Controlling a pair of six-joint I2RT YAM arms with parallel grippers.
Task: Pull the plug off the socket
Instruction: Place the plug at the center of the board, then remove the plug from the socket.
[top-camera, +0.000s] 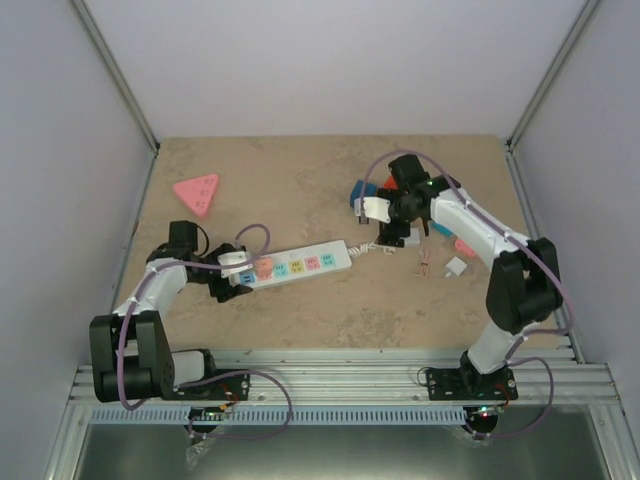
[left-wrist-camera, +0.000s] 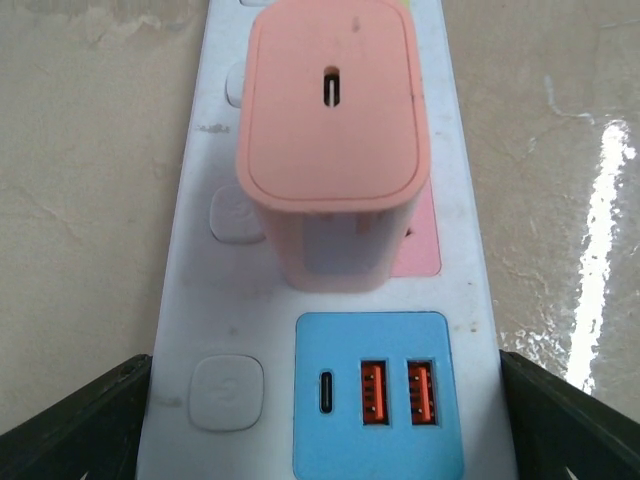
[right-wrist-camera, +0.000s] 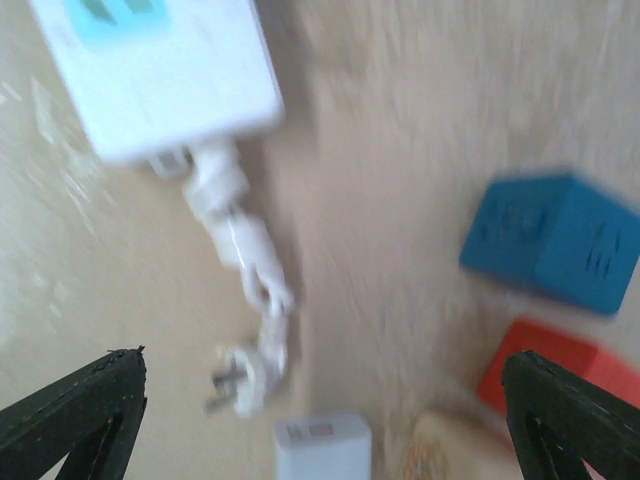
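Peach plug (left-wrist-camera: 330, 110) seated upright in white socket (left-wrist-camera: 200, 310)

We see the socket (top-camera: 300, 264) lying across the middle of the surface (top-camera: 330, 310), with its cord stub (top-camera: 368, 247) at the right end. The plug (top-camera: 263, 267) sits in it near the left end, where the left tool (top-camera: 236, 282) straddles it. The triangular block (top-camera: 197, 192) lies well apart, behind and left. The right tool (top-camera: 397, 236) hangs over the stub's end, a cube (right-wrist-camera: 550, 240) behind it.
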